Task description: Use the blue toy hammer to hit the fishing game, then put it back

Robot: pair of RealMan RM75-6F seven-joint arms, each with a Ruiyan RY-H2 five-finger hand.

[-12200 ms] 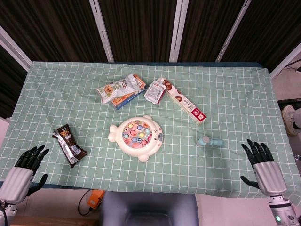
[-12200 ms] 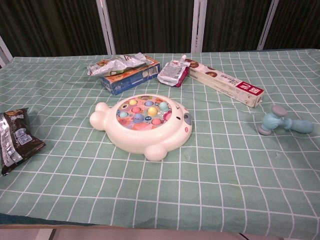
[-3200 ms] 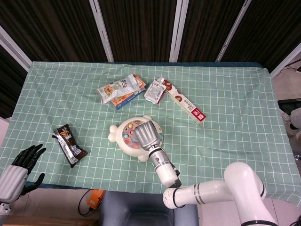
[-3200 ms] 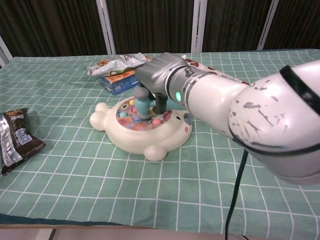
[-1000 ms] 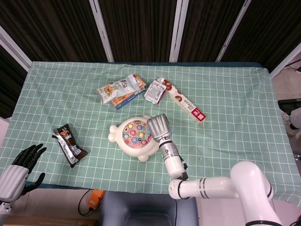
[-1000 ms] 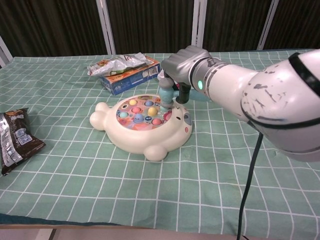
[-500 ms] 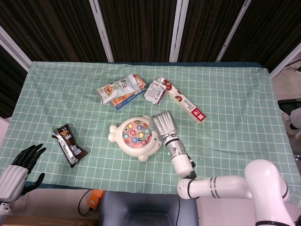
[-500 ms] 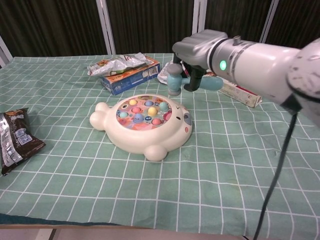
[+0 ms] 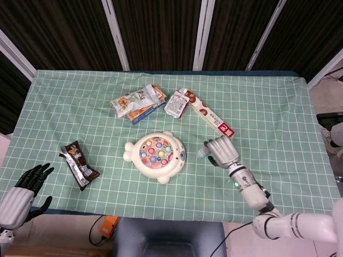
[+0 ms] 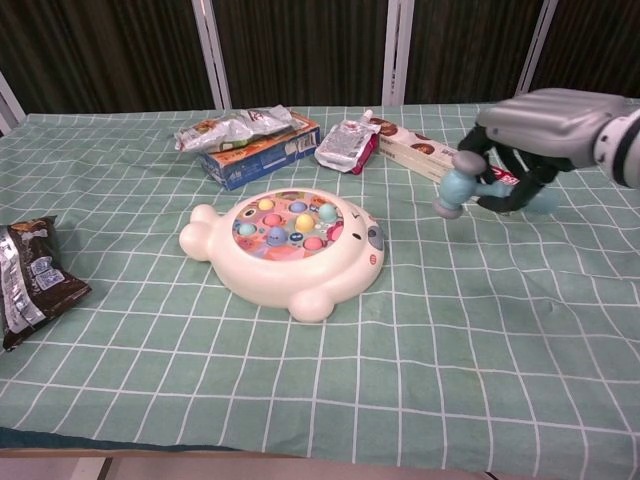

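The cream fish-shaped fishing game [image 9: 155, 157] [image 10: 285, 250] lies in the middle of the green checked cloth. My right hand [image 9: 224, 150] [image 10: 545, 140] is to the right of the game, above the cloth, and grips the blue toy hammer [image 10: 463, 190] by its handle. The hammer's head [image 9: 202, 153] points left toward the game, apart from it. At the table's front left corner my left hand [image 9: 24, 193] rests with its fingers spread and holds nothing; only the head view shows it.
A dark snack bar [image 9: 79, 165] [image 10: 30, 277] lies at the left. Behind the game are a snack bag on a blue box [image 9: 137, 103] [image 10: 250, 145], a white pouch [image 9: 176, 104] [image 10: 346, 146] and a long white box [image 9: 210, 117] [image 10: 430, 155].
My right hand has carried the hammer from beside the game's right edge further right, away from it. The left hand has not moved.
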